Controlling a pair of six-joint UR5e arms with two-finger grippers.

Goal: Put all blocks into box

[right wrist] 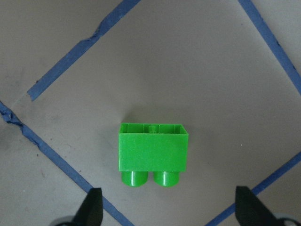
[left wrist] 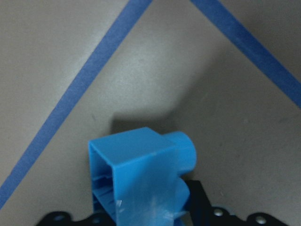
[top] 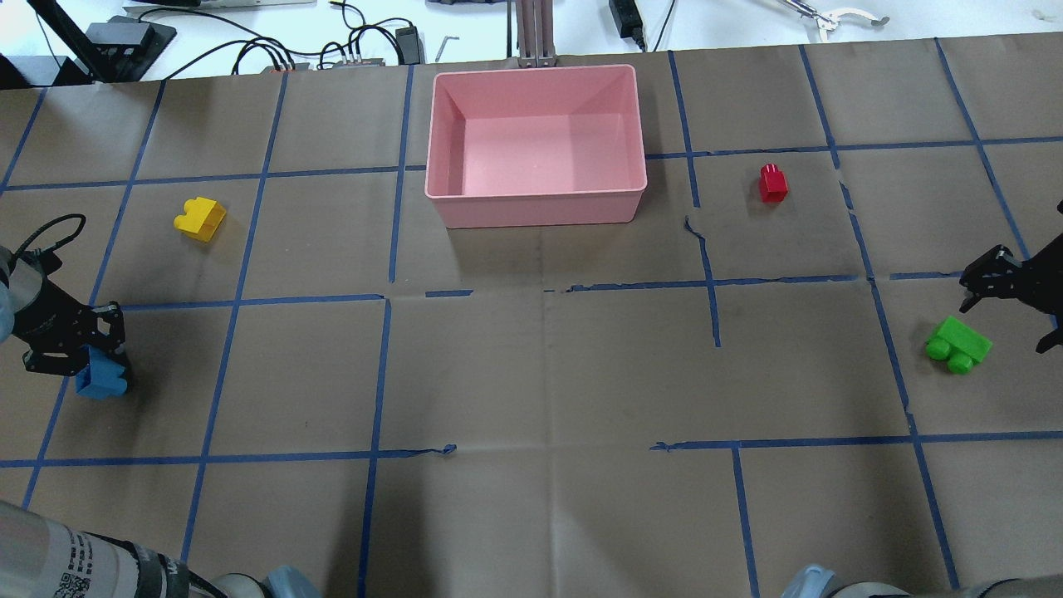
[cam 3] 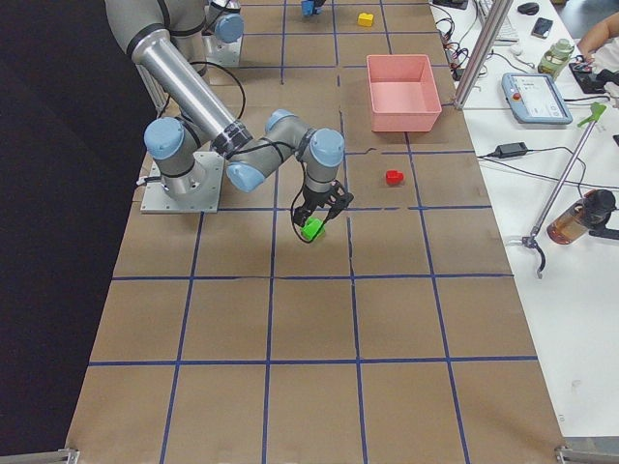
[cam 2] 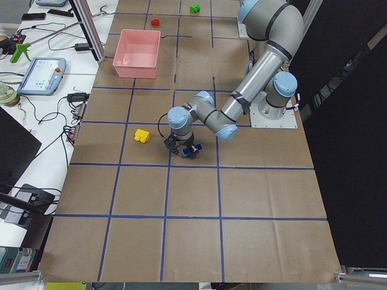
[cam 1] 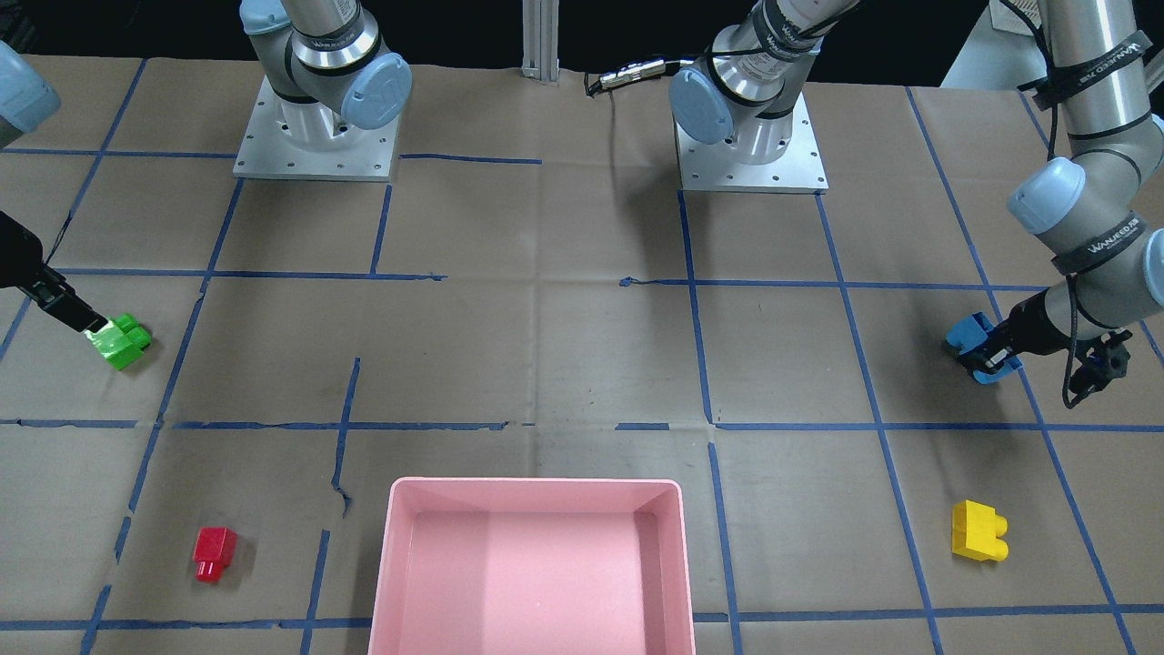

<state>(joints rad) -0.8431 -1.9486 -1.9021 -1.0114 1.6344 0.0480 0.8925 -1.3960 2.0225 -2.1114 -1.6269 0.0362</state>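
Progress on boxed bricks is nil: none of the four lies in the pink box (top: 536, 208) yet. Nearest the robot, well off the box's left-hand side, your left gripper (cam 1: 987, 359) is closed around the light-blue two-stud brick (cam 1: 966, 337); I cannot tell whether it is off the table (top: 540, 374). Equally far back from the box, but off its right-hand side, the right gripper (right wrist: 170, 209) hangs with its fingers spread wide and nothing in them. The green two-stud brick (right wrist: 153, 153) lies on the table just ahead of the fingertips.

Closer to the box, the yellow two-stud brick (top: 200, 218) sits loose to its left and the small red brick (top: 773, 183) to its right, each apart from the box wall. Farthest out stands the box itself.

You have four bricks — one blue, one green, one yellow, one red — plus one box and two grippers. By my judgement one pick is in hand, one is lined up, and two bricks are untouched. All four drops are left.
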